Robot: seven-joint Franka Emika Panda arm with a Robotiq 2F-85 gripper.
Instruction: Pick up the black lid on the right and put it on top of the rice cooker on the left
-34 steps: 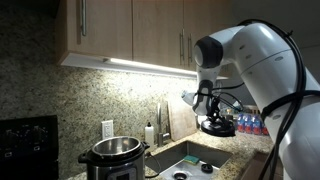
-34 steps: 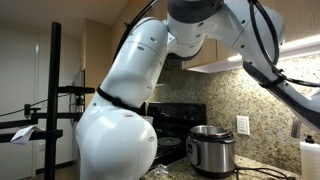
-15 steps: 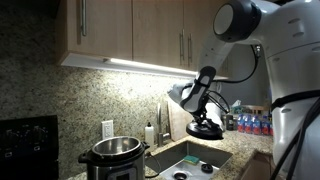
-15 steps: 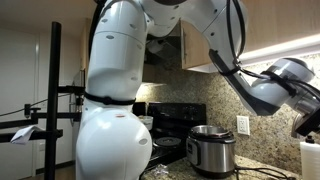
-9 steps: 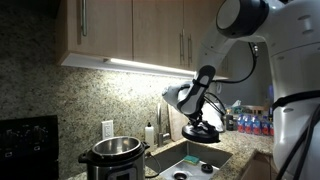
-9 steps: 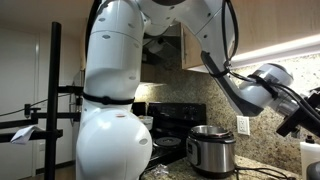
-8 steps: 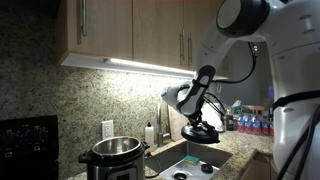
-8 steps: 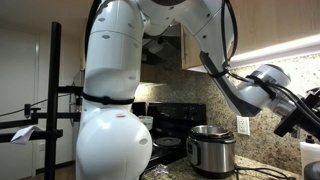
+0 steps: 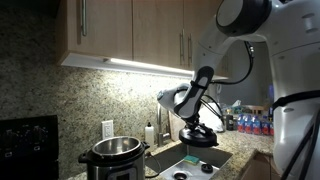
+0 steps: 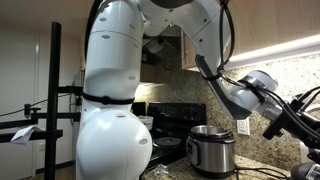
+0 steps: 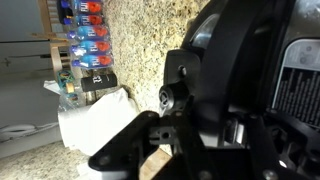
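The gripper (image 9: 197,122) hangs in the air with the black lid (image 9: 199,135) under it. Its fingers are closed on the raised handle on top, though the grip itself is too small to make out. The lid sits roughly level, above the sink (image 9: 190,160) and higher than the rim of the rice cooker (image 9: 113,155) – well apart from it, on the side nearer the water bottles (image 9: 250,124). The rice cooker stands uncovered on the counter in both exterior views, in front of the speckled stone wall with its white socket (image 9: 107,129). In an exterior view a black stove (image 10: 168,122) stands just beside it. In the wrist view the black lid fills much of the right side, with dark gripper parts along the bottom; behind them are bottles with blue caps (image 11: 85,35).
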